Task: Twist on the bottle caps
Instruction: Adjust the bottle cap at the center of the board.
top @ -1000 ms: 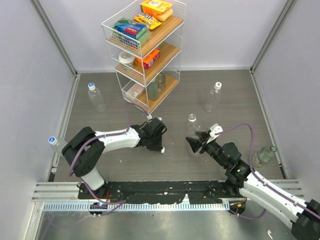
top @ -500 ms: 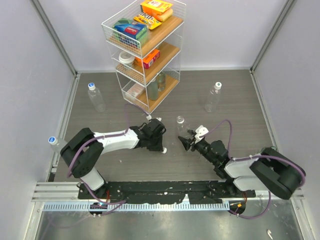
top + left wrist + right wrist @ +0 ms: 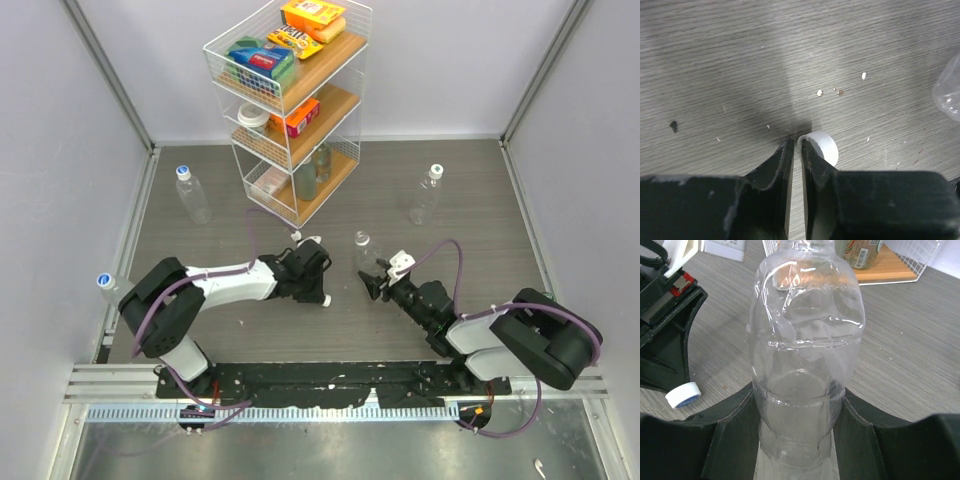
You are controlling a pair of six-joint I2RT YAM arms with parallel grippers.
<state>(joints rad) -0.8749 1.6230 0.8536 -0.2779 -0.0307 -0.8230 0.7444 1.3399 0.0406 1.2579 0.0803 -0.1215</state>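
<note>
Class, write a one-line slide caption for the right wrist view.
The right gripper clasps a clear bottle; a white cap lies on the table nearby.

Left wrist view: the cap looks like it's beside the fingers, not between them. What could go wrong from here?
1. The left gripper is nearly shut with nothing between its jaws; the cap lies outside, beside one finger. Lifting now would likely come up empty, and a sideways move could knock the cap away.
2. The right gripper clamps the uncapped bottle on its thin, dented body; pressing a cap on may crush or tilt it.
</note>
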